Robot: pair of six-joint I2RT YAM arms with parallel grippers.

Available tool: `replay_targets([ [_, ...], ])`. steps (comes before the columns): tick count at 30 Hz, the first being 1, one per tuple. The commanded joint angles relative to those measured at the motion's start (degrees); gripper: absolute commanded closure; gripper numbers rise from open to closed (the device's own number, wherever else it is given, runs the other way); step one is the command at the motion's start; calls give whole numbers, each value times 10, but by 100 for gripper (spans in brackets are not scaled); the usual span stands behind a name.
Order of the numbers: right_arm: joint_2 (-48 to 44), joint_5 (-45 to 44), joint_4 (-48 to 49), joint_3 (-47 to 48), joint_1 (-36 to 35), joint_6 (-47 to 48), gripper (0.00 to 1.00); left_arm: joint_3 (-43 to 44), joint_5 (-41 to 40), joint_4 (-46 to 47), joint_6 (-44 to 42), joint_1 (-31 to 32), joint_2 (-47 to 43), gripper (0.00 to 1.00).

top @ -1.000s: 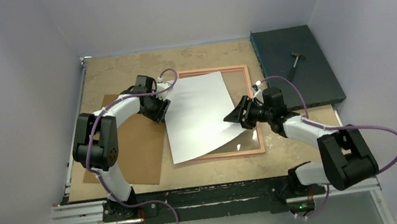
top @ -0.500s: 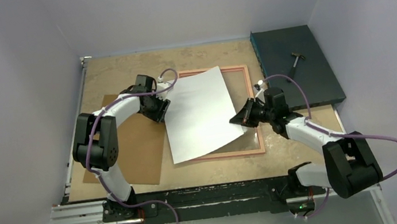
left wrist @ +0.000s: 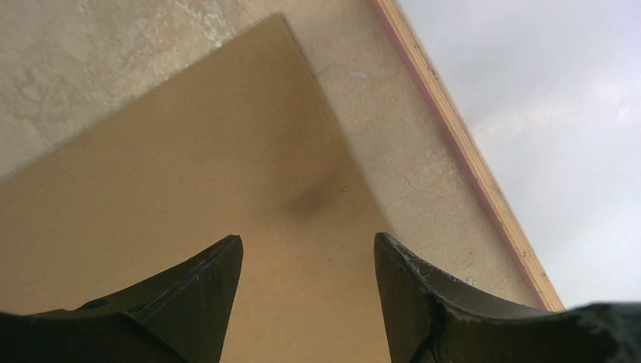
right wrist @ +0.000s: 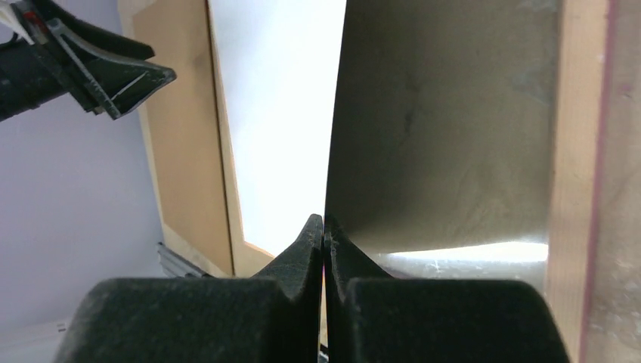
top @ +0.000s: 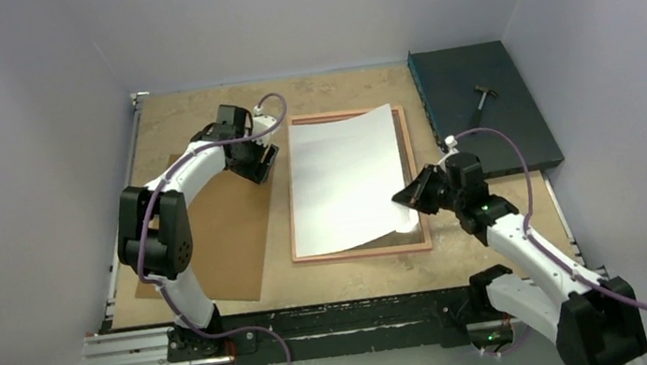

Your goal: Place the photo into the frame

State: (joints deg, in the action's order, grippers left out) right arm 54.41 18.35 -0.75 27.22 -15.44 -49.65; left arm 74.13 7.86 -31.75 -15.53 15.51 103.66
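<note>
My right gripper (right wrist: 323, 227) was pressed together on the thin near-right corner of the photo (top: 345, 175). My own fingers hid the pinched edge, so only the plain white back showed, curling up there above the clear pane. The sheet lay over the thin-railed pink frame (top: 362, 254) and covered most of it, leaving the right rail uncovered, while farther left my left gripper (left wrist: 308, 246) stood spread, holding nothing, over the smooth brown board (top: 215, 244), near the frame's left rail.

Soft, even light (photo (right wrist: 276, 113) glaring white up close)
</note>
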Motion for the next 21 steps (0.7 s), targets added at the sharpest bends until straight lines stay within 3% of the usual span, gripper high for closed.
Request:
replay_targets([
  [1, -44, -70, -72, -15, -1, -12, 100, 34, -11, -16, 3, 0, -32, 35],
  [21, 70, -60, -40, 67, -2, 123, 100, 28, -1, -18, 7, 0, -27, 34],
])
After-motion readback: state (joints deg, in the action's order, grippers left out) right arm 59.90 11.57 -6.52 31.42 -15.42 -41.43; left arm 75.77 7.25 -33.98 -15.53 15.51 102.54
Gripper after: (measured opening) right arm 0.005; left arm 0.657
